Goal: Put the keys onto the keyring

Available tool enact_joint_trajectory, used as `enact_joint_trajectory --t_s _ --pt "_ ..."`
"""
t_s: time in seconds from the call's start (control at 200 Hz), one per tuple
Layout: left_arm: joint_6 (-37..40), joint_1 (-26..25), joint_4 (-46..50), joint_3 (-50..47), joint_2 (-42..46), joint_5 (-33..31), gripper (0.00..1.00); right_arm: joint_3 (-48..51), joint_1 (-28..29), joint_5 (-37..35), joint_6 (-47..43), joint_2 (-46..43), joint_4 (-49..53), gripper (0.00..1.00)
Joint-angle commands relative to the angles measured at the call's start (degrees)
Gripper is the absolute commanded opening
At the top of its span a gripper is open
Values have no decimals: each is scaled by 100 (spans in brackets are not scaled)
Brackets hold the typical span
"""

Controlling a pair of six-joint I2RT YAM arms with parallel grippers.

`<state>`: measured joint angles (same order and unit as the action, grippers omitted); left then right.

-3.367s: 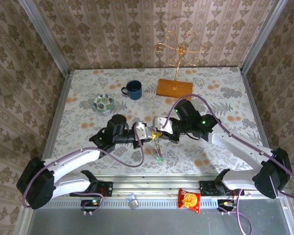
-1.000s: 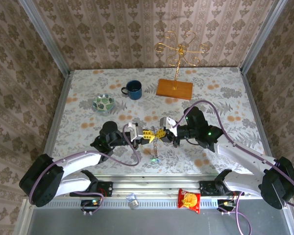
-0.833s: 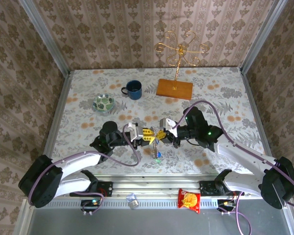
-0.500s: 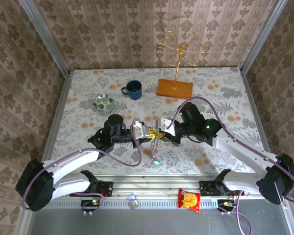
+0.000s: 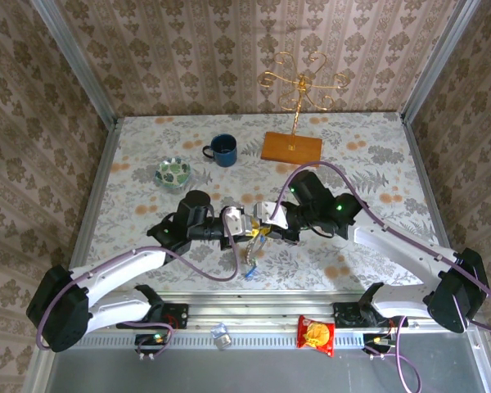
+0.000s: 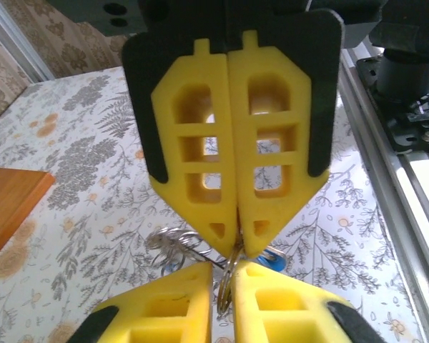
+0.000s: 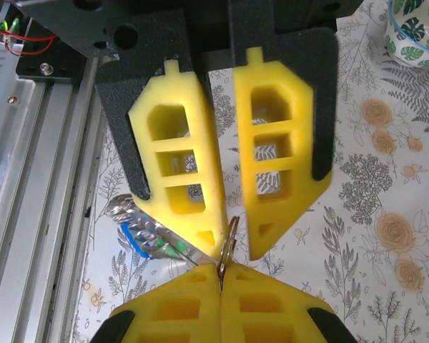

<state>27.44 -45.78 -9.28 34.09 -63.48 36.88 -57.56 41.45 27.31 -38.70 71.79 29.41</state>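
- Yellow fingers of the left gripper (image 5: 244, 226) and right gripper (image 5: 262, 228) meet tip to tip above the table (image 5: 368, 164).
- Right gripper's jaws are pressed together on the keyring (image 7: 227, 243), a thin metal loop.
- Left gripper's jaws stand slightly parted, the loop between their tips.
- 1 bunch of keys (image 5: 249, 260) dangles below both grippers.

Overhead cam; wrist cams close-up, opposed.

The keyring (image 7: 229, 246) is a thin metal loop held on edge above the table. The keys (image 5: 249, 260) hang below it in a bunch, silver blades with blue tags.
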Motion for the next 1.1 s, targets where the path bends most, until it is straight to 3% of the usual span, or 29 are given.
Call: enact_joint_trajectory --t_s 0.0,0.08,0.215,0.47,0.625,0.695,0.995,1.095 --pt "150 -60 100 213 -54 289 10 -317 112 3 -22 31 -248 0" --pt "170 -62 106 221 -56 302 0 -343 109 -113 90 32 -245 0" --pt "44 -54 -214 76 36 37 0 -229 109 -331 395 -77 -223 0" --pt "-497 -1 -1205 -427 263 -163 0 892 7 -599 1025 -559 -1027 0" --pt "-710 8 -1636 -655 327 -328 0 1088 -8 -434 1370 -581 -1362 17" --pt "-790 8 -1747 -709 311 -324 0 1120 -23 -398 1430 -611 -1461 18" --pt "-846 11 -1891 -807 293 -299 0 1073 -129 -160 1471 -666 -1502 9" --pt "-870 8 -1933 -803 292 -283 0 1063 -139 -78 1473 -614 -1525 0"
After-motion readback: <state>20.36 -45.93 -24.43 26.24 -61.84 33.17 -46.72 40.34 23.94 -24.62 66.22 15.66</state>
